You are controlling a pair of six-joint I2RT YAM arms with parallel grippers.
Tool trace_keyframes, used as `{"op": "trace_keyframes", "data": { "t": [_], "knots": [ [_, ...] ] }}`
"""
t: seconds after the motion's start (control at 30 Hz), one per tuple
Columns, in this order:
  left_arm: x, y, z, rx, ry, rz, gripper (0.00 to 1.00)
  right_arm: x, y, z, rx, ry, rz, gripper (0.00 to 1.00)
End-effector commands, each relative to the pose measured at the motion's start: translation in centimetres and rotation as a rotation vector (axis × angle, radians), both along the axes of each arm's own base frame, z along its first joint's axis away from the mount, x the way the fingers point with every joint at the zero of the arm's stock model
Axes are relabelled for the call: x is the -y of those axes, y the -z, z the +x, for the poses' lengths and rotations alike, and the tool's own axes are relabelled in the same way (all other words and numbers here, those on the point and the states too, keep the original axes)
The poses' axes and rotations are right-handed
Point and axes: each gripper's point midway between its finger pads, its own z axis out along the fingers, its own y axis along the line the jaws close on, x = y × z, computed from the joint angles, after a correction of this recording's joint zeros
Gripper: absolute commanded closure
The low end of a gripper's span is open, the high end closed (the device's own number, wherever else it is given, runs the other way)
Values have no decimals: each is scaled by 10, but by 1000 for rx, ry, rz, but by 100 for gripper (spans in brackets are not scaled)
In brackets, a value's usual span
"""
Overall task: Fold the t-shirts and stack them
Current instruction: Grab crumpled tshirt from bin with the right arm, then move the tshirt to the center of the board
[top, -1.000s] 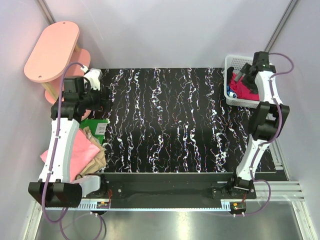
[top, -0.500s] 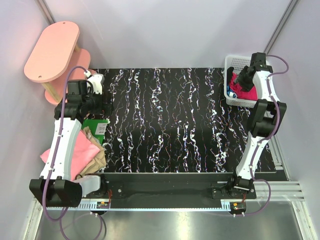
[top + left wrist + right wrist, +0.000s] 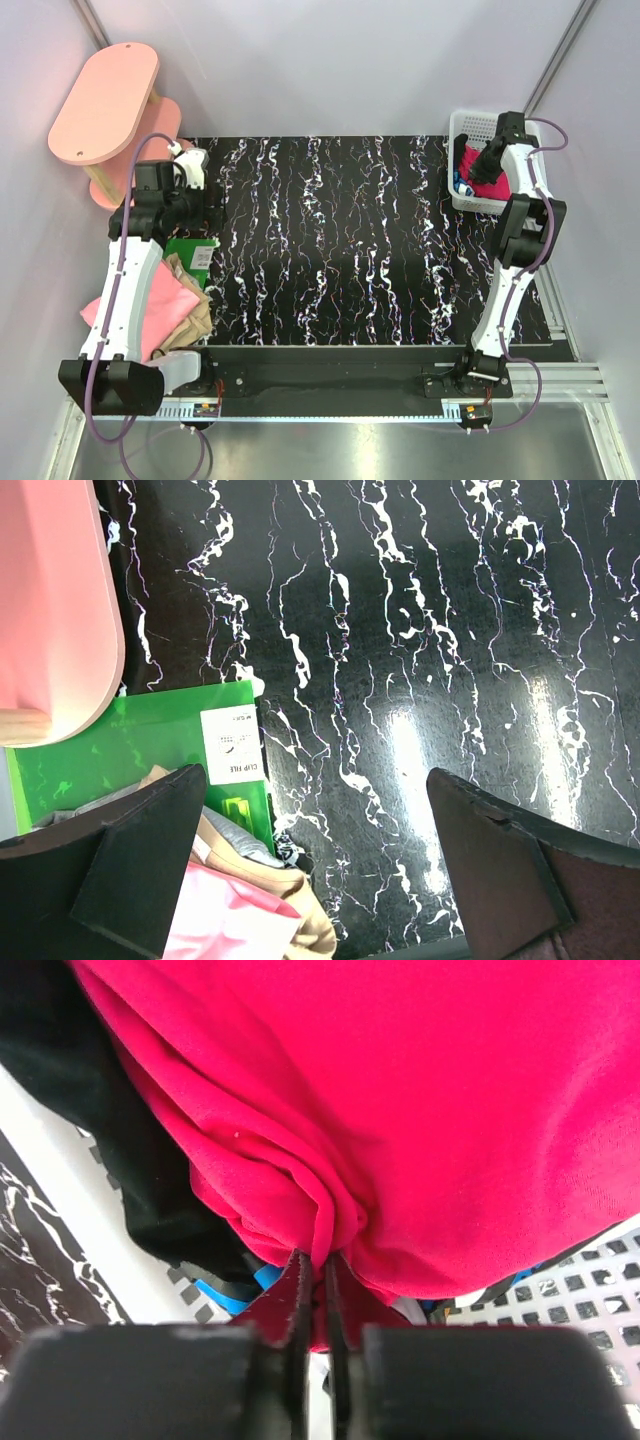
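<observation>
The crimson-pink t-shirt (image 3: 482, 176) lies bunched in a white basket (image 3: 470, 122) at the table's far right. My right gripper (image 3: 489, 160) reaches down into the basket. In the right wrist view the crimson-pink t-shirt (image 3: 400, 1110) fills the frame, and my right gripper (image 3: 317, 1265) is shut on a fold of it. A light pink t-shirt (image 3: 145, 310) lies folded on a tan one (image 3: 197, 308) off the table's left edge. My left gripper (image 3: 315, 810) hovers open over the table's left side with nothing between its fingers; the light pink t-shirt (image 3: 225, 925) shows below it.
A green clip file (image 3: 130, 740) lies at the table's left edge under the folded pile. Pink oval shelves (image 3: 105, 100) stand at the far left corner. Black cloth (image 3: 110, 1160) and blue cloth (image 3: 225, 1295) also lie in the basket.
My right gripper dropped deeper into the basket and shut on the crimson-pink t-shirt. The left arm shifted slightly and then stayed still, its gripper open.
</observation>
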Motion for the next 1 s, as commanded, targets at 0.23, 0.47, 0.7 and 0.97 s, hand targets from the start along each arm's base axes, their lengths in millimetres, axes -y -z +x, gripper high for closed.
{"op": "trace_keyframes", "data": {
  "t": [0.23,0.47,0.7,0.97],
  "knots": [
    [-2,0,9,51,-8,2,1,-21,-138,9,292,-55,-3,100],
    [-7,-26,21,81,-30,-166,1,-152,-324,-54,634,-350,-152,100],
    [-7,-40,10,100,-21,-240,1,-298,-375,-156,731,-737,-18,100],
    [-5,-46,-9,118,-7,-225,1,-363,-292,-199,542,-903,-12,100]
  ]
}}
